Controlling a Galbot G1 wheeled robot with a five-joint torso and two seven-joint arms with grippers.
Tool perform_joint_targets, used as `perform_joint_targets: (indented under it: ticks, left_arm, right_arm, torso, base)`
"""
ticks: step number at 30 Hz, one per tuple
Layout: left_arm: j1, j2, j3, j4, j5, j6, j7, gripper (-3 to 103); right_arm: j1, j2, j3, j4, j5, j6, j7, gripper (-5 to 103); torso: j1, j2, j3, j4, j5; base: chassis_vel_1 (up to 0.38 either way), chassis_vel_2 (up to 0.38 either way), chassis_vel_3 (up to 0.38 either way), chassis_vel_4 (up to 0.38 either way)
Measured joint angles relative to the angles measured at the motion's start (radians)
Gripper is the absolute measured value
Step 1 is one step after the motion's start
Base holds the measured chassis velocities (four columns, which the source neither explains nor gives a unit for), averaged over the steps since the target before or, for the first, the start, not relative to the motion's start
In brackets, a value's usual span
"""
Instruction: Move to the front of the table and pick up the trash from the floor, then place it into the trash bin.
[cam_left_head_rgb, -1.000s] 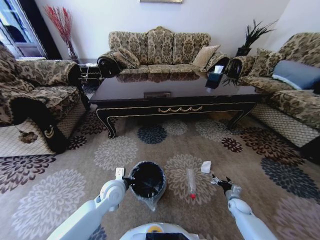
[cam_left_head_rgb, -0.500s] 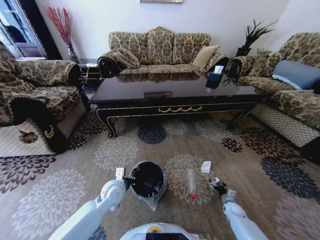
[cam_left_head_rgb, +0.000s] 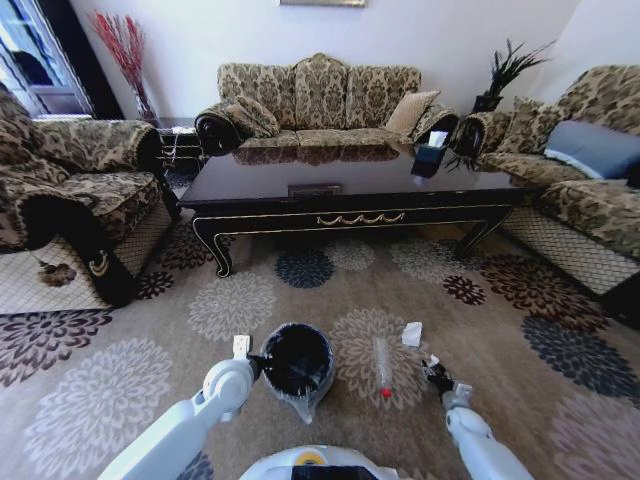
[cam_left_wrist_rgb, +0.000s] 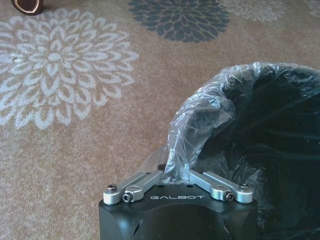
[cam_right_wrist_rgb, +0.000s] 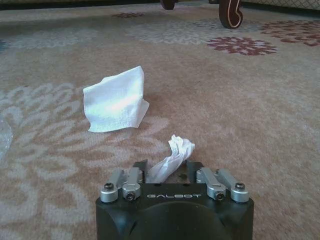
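Observation:
The trash bin (cam_left_head_rgb: 296, 362), black with a clear liner, stands on the floor (cam_left_head_rgb: 150, 380) just in front of me. My left gripper (cam_left_head_rgb: 262, 362) (cam_left_wrist_rgb: 175, 174) is shut on the liner at the trash bin's rim (cam_left_wrist_rgb: 260, 80). The trash lies to the bin's right: a clear bottle (cam_left_head_rgb: 382, 362) with a red cap, and a white folded tissue (cam_left_head_rgb: 412, 334) (cam_right_wrist_rgb: 116, 106). My right gripper (cam_left_head_rgb: 437, 376) (cam_right_wrist_rgb: 167, 167) is low over the carpet, right of the bottle, closing on a small twisted white paper scrap (cam_right_wrist_rgb: 175, 150). The table (cam_left_head_rgb: 350, 205) stands beyond.
Sofas ring the table: one behind it (cam_left_head_rgb: 320, 100), an armchair on the left (cam_left_head_rgb: 70, 200) and another sofa on the right (cam_left_head_rgb: 580, 170). A dark tissue box (cam_left_head_rgb: 430, 155) sits on the table's right end. Open carpet lies between me and the table.
My right gripper has come down a little toward the carpet, and its fingers are coming together on the paper scrap. The left gripper and bin have stayed put.

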Motion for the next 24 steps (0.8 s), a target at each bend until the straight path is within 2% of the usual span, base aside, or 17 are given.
perform_joint_targets:
  ticks: [1, 3, 7, 8, 12, 24]
  left_arm:
    - [0.003, -0.001, -0.001, -0.001, 0.001, 0.0, 0.0, 0]
    - [0.005, -0.002, -0.002, -0.002, 0.003, 0.0, 0.001, 0]
    - [0.026, -0.002, -0.015, -0.006, 0.02, 0.0, 0.012, 0]
    - [0.026, -0.002, -0.015, -0.006, 0.02, 0.0, 0.012, 0]
    - [0.035, -0.001, -0.023, -0.008, 0.027, 0.0, 0.019, 0]
    - [0.02, -0.003, -0.007, -0.004, 0.032, 0.003, 0.019, 0]
  right_arm:
    - [-0.001, 0.0, 0.0, 0.0, -0.001, 0.001, -0.001, 36]
    - [-0.003, 0.0, 0.0, 0.0, -0.002, 0.001, -0.003, 36]
    - [-0.015, -0.001, 0.002, 0.015, -0.012, 0.003, -0.009, 15]
    - [-0.015, -0.001, 0.002, 0.015, -0.012, 0.003, -0.009, 15]
    - [-0.028, -0.008, 0.007, 0.036, -0.014, 0.003, -0.007, 2]
    - [-0.059, -0.011, 0.024, 0.078, -0.017, 0.001, -0.003, 0]
  torso:
    - [0.0, 0.0, 0.0, 0.0001, 0.0]
    - [0.0, 0.0, 0.0, 0.0, 0.0]
    - [0.0, 0.0, 0.0, 0.0, 0.0001]
    - [0.0, 0.0, 0.0, 0.0, 0.0001]
    - [0.0, 0.0, 0.0, 0.0001, 0.0]
    - [0.0, 0.0, 0.0, 0.0002, 0.0001]
  base:
    - [0.0, 0.0, 0.0, 0.0]
    - [0.0, 0.0, 0.0, 0.0]
    - [0.0, 0.0, 0.0, 0.0]
    - [0.0, 0.0, 0.0, 0.0]
    - [0.0, 0.0, 0.0, 0.0]
    - [0.0, 0.0, 0.0, 0.0]
